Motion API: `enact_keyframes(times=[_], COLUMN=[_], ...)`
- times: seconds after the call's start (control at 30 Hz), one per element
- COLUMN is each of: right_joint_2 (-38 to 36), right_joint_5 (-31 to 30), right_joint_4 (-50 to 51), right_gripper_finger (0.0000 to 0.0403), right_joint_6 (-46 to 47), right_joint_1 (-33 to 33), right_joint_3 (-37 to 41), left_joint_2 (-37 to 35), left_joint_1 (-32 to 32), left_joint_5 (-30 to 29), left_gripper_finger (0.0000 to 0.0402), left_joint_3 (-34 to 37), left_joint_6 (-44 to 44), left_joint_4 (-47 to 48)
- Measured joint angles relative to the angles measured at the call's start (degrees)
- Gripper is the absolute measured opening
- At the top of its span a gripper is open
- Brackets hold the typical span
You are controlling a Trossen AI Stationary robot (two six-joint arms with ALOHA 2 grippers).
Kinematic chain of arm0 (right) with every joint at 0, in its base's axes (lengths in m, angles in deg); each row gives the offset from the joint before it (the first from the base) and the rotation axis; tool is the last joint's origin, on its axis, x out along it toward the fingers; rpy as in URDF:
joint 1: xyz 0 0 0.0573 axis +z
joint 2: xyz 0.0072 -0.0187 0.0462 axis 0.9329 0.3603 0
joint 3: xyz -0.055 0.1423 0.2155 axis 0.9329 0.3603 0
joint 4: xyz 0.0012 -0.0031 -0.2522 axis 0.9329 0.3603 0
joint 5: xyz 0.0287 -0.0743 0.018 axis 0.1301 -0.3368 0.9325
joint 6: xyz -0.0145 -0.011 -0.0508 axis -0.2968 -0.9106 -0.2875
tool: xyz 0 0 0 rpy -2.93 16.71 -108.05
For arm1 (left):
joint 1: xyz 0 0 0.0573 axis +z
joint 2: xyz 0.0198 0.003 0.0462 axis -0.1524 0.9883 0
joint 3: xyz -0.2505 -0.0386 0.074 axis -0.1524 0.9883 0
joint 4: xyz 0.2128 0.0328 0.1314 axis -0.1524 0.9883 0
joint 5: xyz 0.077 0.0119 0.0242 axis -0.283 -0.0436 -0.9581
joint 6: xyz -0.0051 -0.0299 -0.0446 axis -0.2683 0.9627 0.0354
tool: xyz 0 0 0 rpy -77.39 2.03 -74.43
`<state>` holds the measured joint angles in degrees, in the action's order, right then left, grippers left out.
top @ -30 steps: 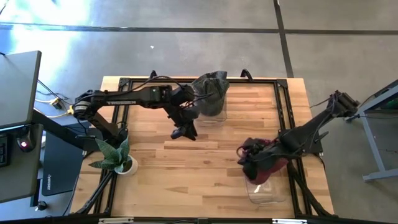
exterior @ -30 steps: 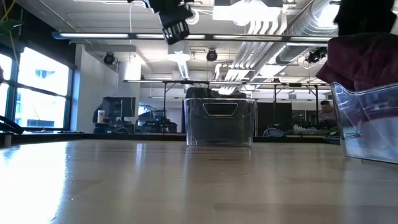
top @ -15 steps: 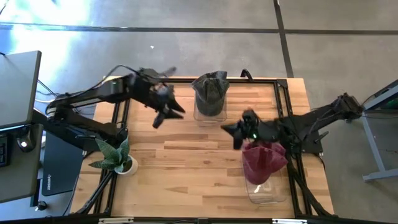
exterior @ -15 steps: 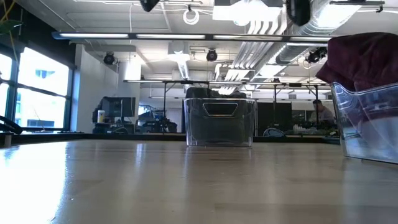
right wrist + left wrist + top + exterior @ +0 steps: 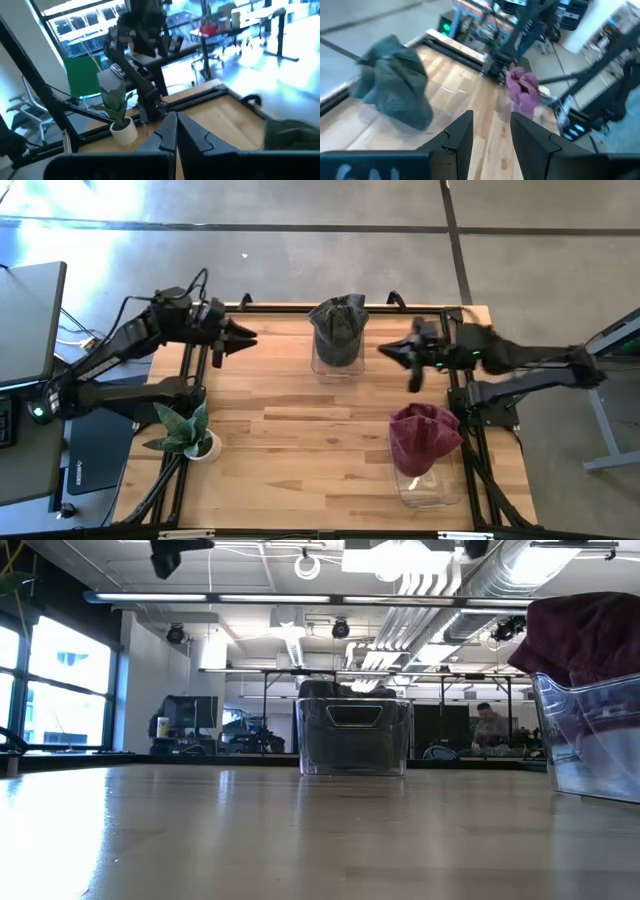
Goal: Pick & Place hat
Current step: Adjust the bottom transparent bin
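A grey-green hat (image 5: 338, 325) sits crumpled in a clear bin (image 5: 340, 365) at the table's far middle; the left wrist view shows this hat (image 5: 395, 95) too. A maroon hat (image 5: 424, 435) rests in a second clear bin (image 5: 425, 485) near the right edge, its top bulging above the rim (image 5: 585, 635). My left gripper (image 5: 250, 340) hovers open over the far-left part of the table, well left of the grey-green hat. My right gripper (image 5: 388, 353) hovers shut between the two bins, pointing toward the table's left. Neither touches a hat.
A potted plant in a white pot (image 5: 188, 435) stands near the table's left edge. A black frame (image 5: 455, 315) runs along the table's far and side edges. Bare wood (image 5: 300, 450) lies between the plant and the maroon hat's bin.
My right gripper has let go of the maroon hat, which now lies in the near-right bin, and has risen and drawn back toward the far edge. My left gripper has pulled away from the grey-green hat's bin toward the table's far-left corner, rising.
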<state>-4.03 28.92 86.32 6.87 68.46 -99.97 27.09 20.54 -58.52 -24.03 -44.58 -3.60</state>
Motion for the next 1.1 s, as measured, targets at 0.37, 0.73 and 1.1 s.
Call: enact_keyframes(times=[0.37, 0.73, 1.1], right_joint_2=[-6.61, 17.38, 25.12], right_joint_5=[-0.84, 29.83, 38.24], right_joint_4=[25.34, 22.03, 23.93], right_gripper_finger=[0.0000, 0.0000, 0.0000], right_joint_6=[22.13, 19.49, 18.83], right_joint_1=[-7.32, -12.42, -1.62], right_joint_3=[9.22, 13.75, 13.70], left_joint_2=[-6.03, -6.03, -6.03], left_joint_1=[1.12, 1.08, 1.07], left_joint_5=[-8.80, -9.11, -8.72], left_gripper_finger=[0.0127, 0.0127, 0.0127], left_joint_3=[5.82, 5.82, 5.82], left_joint_6=[6.82, 11.06, 11.17], left_joint_4=[-0.25, -0.63, -0.60])
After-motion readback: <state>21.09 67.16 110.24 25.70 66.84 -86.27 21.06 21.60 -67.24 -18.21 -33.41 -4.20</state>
